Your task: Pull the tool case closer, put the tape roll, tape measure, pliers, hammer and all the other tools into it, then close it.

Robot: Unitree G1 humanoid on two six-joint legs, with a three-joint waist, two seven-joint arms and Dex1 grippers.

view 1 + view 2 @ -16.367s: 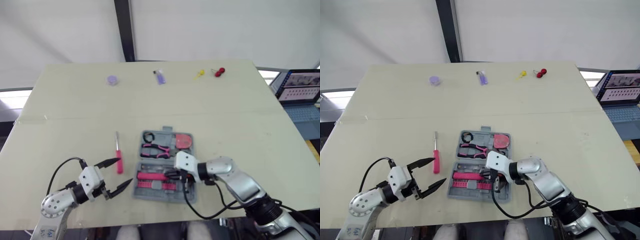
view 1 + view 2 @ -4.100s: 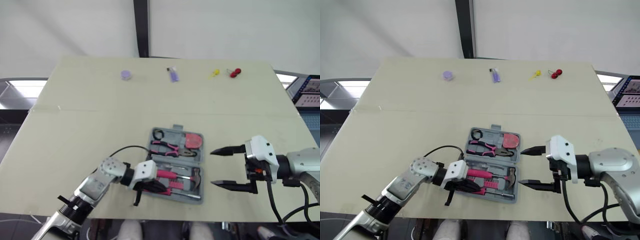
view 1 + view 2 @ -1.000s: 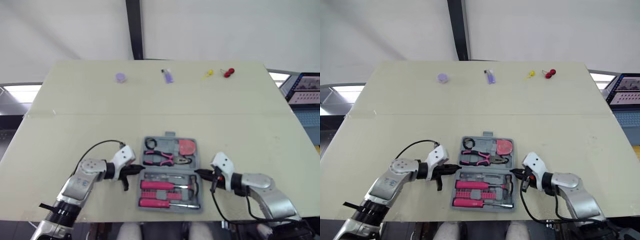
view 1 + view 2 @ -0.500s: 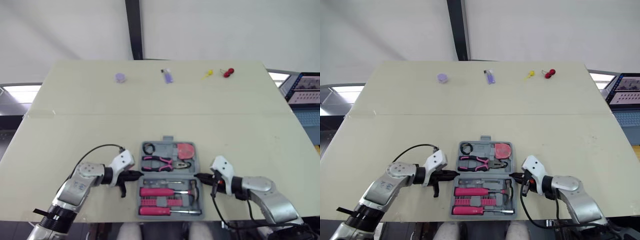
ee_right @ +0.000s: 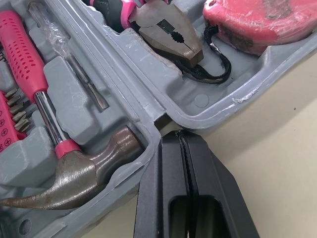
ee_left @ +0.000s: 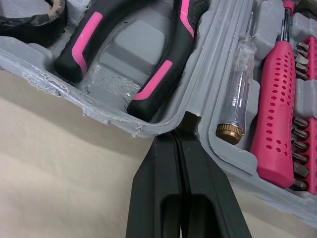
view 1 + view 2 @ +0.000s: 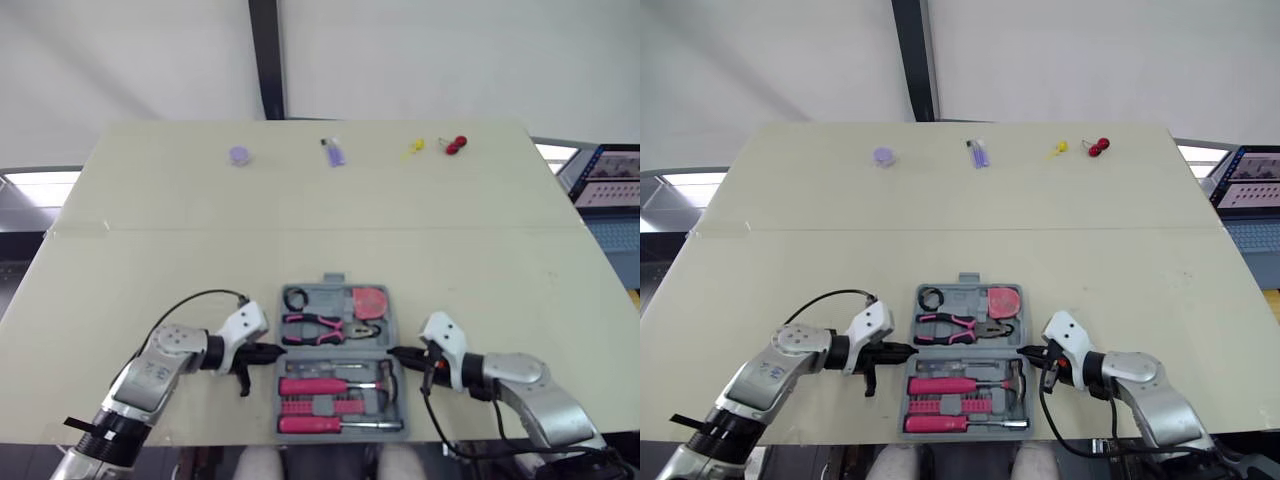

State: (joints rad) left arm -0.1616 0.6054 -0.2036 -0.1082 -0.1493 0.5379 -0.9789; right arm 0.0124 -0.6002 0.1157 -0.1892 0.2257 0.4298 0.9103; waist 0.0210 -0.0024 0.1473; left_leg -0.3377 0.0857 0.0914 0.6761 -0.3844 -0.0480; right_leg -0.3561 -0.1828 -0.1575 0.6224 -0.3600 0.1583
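Observation:
The grey tool case lies open near the table's front edge. Its far half holds a black tape roll, pink-handled pliers and a pink tape measure. The near half holds a hammer, a pink-handled screwdriver and a row of bits. My left gripper is shut, its tips pressed against the case's left edge at the hinge. On the opposite side my right gripper is also shut, with its tips against the hinge notch.
Along the table's far edge lie a purple disc, a small purple item, a yellow piece and a red piece. A laptop sits off the table's right side. The case's near rim lies close to the front edge.
Over the last second both shut grippers and the case between them slid slightly toward the table's front edge; in the last half second they hardly moved.

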